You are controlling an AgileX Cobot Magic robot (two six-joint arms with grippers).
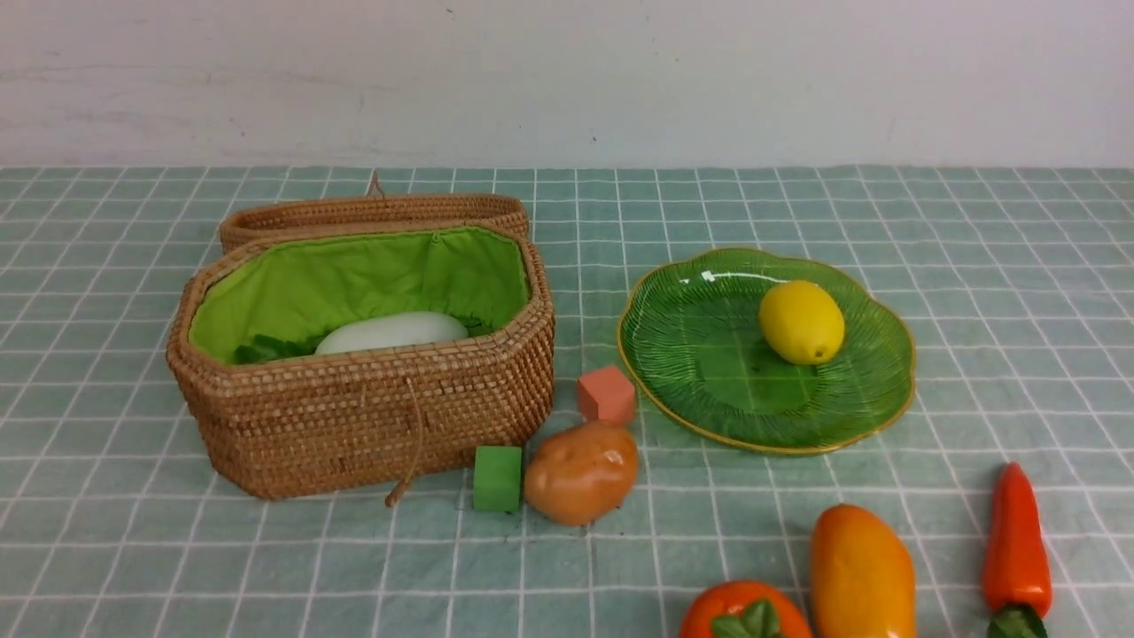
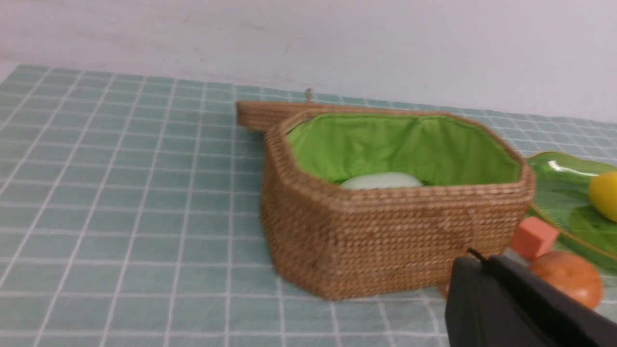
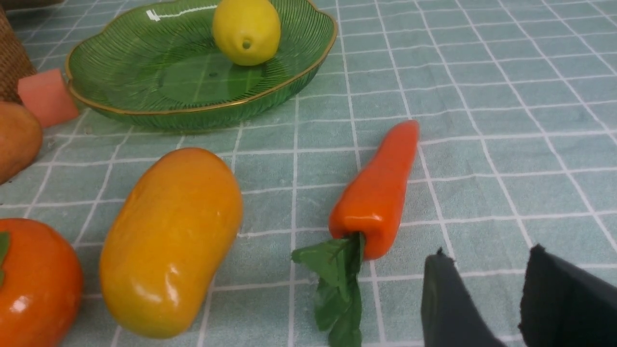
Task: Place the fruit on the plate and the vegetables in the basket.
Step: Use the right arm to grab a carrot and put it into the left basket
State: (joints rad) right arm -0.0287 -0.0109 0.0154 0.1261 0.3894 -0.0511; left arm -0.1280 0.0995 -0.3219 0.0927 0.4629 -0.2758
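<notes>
The wicker basket (image 1: 354, 425) stands open at the left with the white radish (image 1: 390, 332) inside. The green plate (image 1: 709, 354) holds the lemon (image 1: 800, 322). The potato (image 1: 580, 472) lies in front, between basket and plate. The mango (image 1: 861, 576), the round orange-red fruit (image 1: 744, 611) and the carrot (image 1: 1016, 540) lie at the near right. My right gripper (image 3: 489, 262) is open and empty, just beside the carrot's (image 3: 381, 188) leafy end. My left gripper (image 2: 482, 262) is shut and empty, in the air well short of the basket and the potato (image 2: 571, 277). No eggplant shows. Neither gripper shows in the front view.
A green cube (image 1: 497, 478) sits against the potato's left side and a salmon cube (image 1: 607, 394) lies between potato and plate. The basket's lid (image 1: 372, 213) lies open behind it. A white wall closes the back of the checked tablecloth.
</notes>
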